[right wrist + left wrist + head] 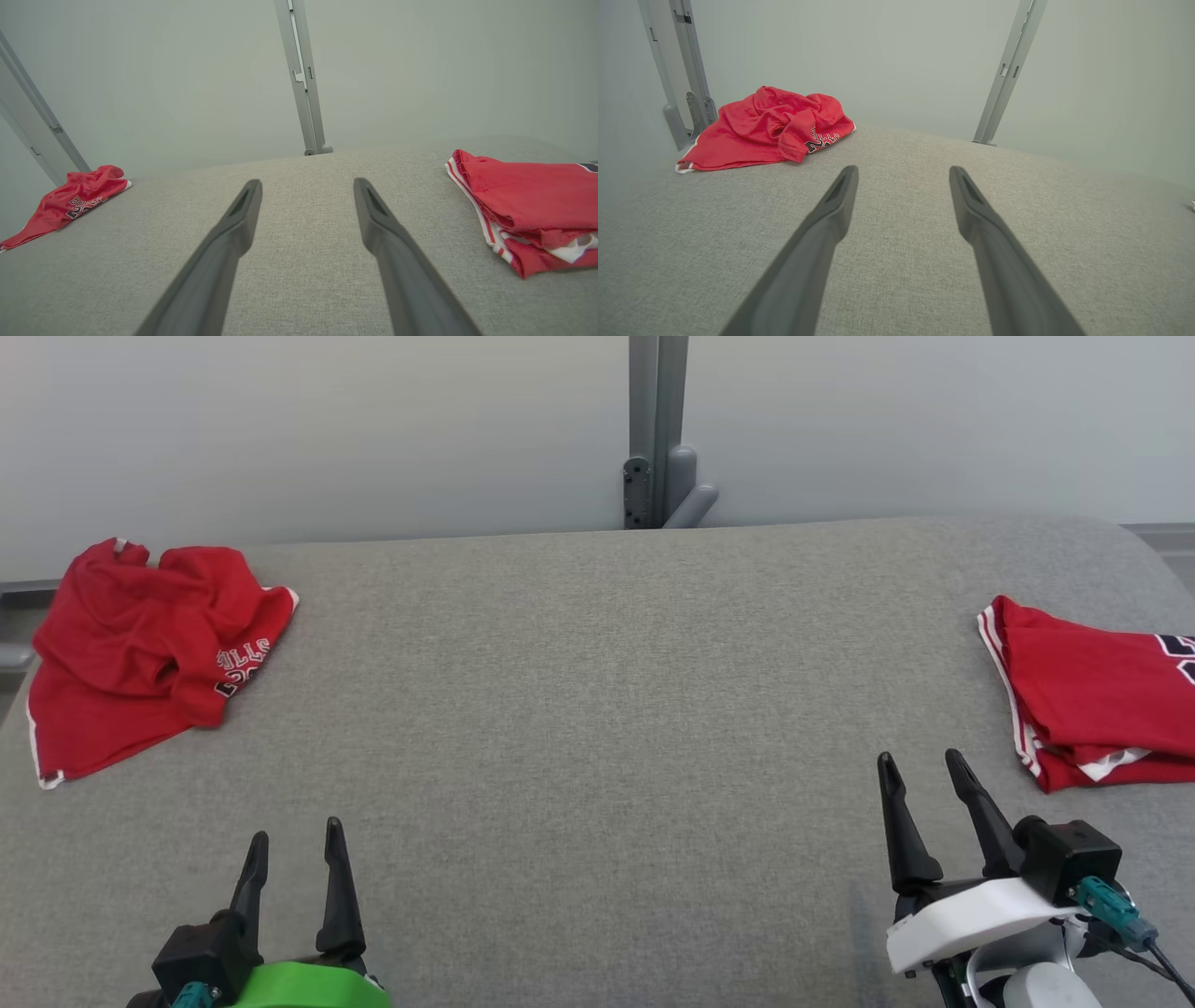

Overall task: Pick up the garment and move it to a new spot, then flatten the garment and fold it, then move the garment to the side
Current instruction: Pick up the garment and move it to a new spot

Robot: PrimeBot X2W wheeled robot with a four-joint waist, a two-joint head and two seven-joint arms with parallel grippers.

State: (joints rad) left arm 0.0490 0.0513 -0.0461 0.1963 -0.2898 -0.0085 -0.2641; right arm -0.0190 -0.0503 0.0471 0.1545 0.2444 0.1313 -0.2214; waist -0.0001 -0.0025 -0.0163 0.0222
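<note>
**Both grippers empty, two red jerseys at the counter's edges**

In the head view, your left gripper (296, 829) sits at the lower left of the frame and your right gripper (920, 756) at the lower right. Both point up the frame over the grey fabric counter (597, 709). Each has its jaws spread wide with nothing between them. The wrist views show the same, with bare grey fabric between each pair of dark fingers.

The crumpled red jersey (121, 653) lies at the upper left of the head view, bunched in loose folds by the counter's far left edge. Part of its white-outlined lettering shows on a turned-over flap, and there is white trim along its lower hem. It is well apart from your left gripper. In the left wrist view it sits at the upper left, beside a grey post (693, 93).

The folded red jersey (1092, 691) rests at the right edge of the head view. It lies flat in layers, with red-and-white striped trim down its left side. It is near your right gripper but not touching it.

A grey post (658, 429) rises against the pale wall behind the counter's middle.
</note>
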